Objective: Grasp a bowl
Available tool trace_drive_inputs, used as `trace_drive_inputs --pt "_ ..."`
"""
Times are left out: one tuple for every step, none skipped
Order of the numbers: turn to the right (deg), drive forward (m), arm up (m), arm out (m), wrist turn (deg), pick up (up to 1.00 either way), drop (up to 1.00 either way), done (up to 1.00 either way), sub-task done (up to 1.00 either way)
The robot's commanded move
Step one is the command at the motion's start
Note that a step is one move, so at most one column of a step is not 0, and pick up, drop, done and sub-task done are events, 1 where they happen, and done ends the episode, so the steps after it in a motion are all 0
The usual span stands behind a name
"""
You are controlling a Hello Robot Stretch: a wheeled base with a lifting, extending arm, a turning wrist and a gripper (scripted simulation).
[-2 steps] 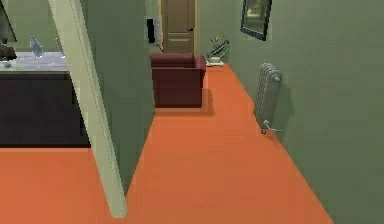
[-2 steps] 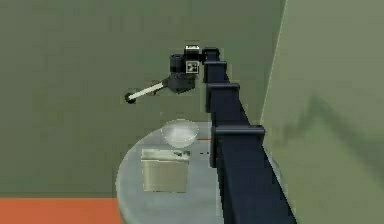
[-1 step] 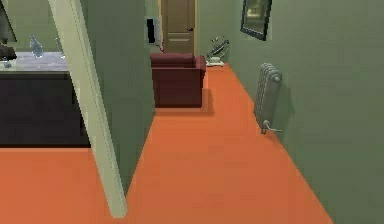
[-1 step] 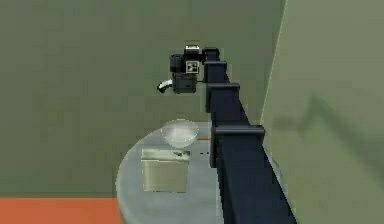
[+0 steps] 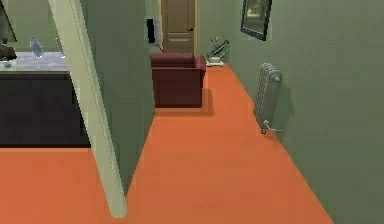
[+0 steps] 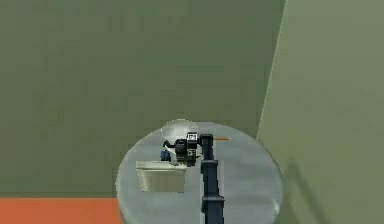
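- Step in hand, my read: final approach to the grasp. The arm point(image 6: 210, 185) reaches over the round grey surface point(image 6: 255, 175) at the lower middle of the arm side view.
- A pale round object point(image 6: 180, 127), likely the bowl, sits at the surface's far edge, just above the hand point(image 6: 176, 150) in the frame.
- Can't tell if the hand is over, beside or touching it, or whether it holds anything.
- A white boxy item point(image 6: 161, 178) lies on the surface, just lower left of the hand.
- Next move calls for lining the hand up on the round object, securing it, then lifting straight up, clear of the box.
- Forward view: orange-floored hallway, dark red armchair point(image 5: 178, 78) upper middle, radiator point(image 5: 268, 95) right.
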Motion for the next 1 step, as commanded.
trace_drive_inputs --pt "0.0 0.00 0.00 0.00 0.0 1.00 0.00 0.00 0.00"
